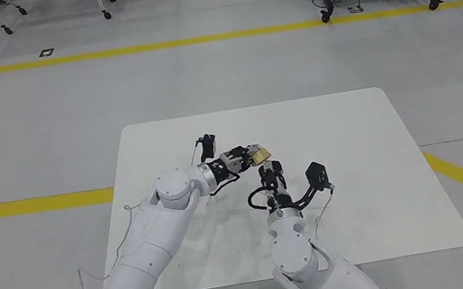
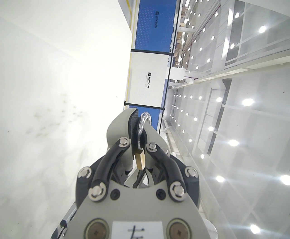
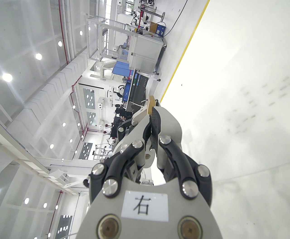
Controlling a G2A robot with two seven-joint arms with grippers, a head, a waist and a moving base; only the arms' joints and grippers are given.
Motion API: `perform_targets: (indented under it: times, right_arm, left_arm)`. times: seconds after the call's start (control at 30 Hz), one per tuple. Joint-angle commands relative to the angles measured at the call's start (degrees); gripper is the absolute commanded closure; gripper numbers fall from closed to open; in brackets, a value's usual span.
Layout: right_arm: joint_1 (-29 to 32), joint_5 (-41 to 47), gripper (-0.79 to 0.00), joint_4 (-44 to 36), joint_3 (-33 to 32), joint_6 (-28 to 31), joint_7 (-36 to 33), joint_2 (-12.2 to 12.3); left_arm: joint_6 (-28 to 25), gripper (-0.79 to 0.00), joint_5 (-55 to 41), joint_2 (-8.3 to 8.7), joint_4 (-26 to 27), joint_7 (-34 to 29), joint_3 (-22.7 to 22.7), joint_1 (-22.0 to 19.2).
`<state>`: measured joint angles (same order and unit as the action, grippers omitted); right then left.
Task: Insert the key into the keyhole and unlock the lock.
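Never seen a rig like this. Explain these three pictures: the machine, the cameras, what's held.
This is a two-armed robot at a white table. The top view looks down from above its arms; the other two look along each arm from its wrist. The left gripper is shut on the lock, a silver loop with a brass body. The right gripper is shut close to the lock, hiding any key it may hold. Whether a key is in the keyhole I cannot tell.
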<state>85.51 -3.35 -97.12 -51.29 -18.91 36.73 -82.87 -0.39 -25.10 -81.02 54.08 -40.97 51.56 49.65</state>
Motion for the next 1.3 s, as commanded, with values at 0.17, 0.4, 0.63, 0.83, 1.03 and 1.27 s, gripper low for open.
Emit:
perform_targets:
  times: [0.17,0.4,0.63,0.83,1.03,1.27]
  right_arm:
    - [0.08,-0.64,-0.055,0.21,-0.42,-0.65,-0.64,-0.59]
    - [1.46,-1.78,-0.342,-1.24,-1.09,0.28,-1.5,-0.91]
    - [3.04,-1.93,-0.785,-2.97,-2.03,1.06,-4.72,-0.85]
    - [3.04,-1.93,-0.785,-2.97,-2.03,1.06,-4.72,-0.85]
    - [3.04,-1.93,-0.785,-2.97,-2.03,1.06,-4.72,-0.85]
    - [3.04,-1.93,-0.785,-2.97,-2.03,1.06,-4.72,-0.85]
  left_arm:
    - [-0.02,0.0,0.65,0.02,0.52,-0.43,0.44,0.27]
    - [1.34,0.0,-1.2,-0.08,0.19,-1.48,1.36,0.21]
    - [2.31,0.0,-2.09,-0.03,0.4,-2.26,2.29,0.22]
    - [4.27,0.0,-2.08,0.19,0.06,-3.87,3.08,-0.37]
    - [4.27,0.0,-2.08,0.19,0.06,-3.87,3.08,-0.37]
    - [4.27,0.0,-2.08,0.19,0.06,-3.87,3.08,-0.37]
